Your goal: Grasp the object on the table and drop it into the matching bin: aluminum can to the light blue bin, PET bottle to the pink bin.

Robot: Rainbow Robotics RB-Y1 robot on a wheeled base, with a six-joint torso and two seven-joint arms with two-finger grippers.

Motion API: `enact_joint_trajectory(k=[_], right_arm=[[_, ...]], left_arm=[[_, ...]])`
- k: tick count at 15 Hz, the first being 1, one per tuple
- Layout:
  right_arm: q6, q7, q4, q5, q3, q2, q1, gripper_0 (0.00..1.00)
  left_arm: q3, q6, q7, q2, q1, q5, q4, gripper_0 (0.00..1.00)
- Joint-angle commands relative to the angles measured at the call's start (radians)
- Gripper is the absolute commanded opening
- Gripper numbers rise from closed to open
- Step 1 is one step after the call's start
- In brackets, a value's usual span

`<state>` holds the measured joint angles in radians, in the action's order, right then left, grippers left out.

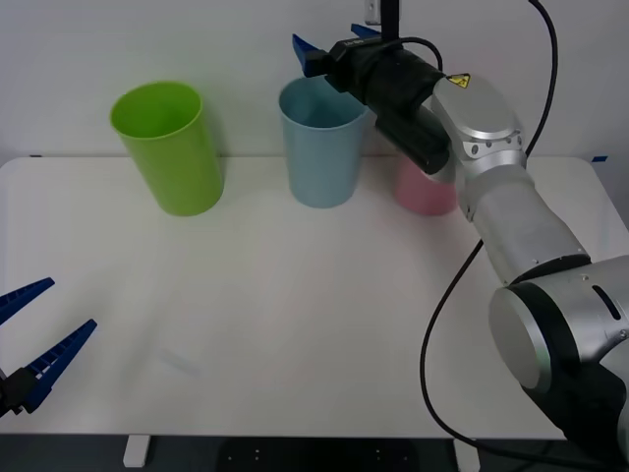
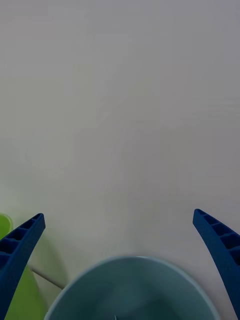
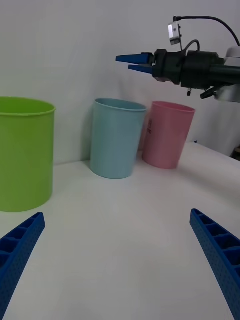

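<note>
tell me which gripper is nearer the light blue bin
Right. The right gripper hangs open just above the light blue bin's rim at the table's far side; the left gripper is open, low at the near left edge, far from it.

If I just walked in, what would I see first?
Three tall cups stand in a row at the back of the white table: a lime green bin, a light blue bin and a pink bin. The right gripper hangs open just above the light blue bin. The left gripper waits open near the table's front left corner.
</note>
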<state>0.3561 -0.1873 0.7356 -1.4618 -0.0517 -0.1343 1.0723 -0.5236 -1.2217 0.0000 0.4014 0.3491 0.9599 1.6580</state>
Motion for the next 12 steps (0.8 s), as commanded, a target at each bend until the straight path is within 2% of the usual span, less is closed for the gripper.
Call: enact_joint_trajectory(k=[1, 5, 7, 12], right_arm=[[0.023, 0.002, 0.048, 0.044, 0.032, -0.034, -0.041, 1.0], [0.026, -0.012, 0.246, 0.098, 0.104, -0.1, -0.195, 1.0], [0.043, -0.014, 0.324, 0.147, 0.144, -0.159, -0.264, 1.0], [0.15, -0.003, 0.455, 0.173, 0.111, -0.254, -0.417, 1.0]], left_arm=[[0.0, 0.0, 0.0, 0.0, 0.0, 0.0, 0.0, 1.0], [0.0, 0.0, 0.0, 0.0, 0.0, 0.0, 0.0, 1.0], [0.0, 0.0, 0.0, 0.0, 0.0, 0.0, 0.0, 1.0], [0.0, 0.0, 0.0, 0.0, 0.0, 0.0, 0.0, 1.0]])
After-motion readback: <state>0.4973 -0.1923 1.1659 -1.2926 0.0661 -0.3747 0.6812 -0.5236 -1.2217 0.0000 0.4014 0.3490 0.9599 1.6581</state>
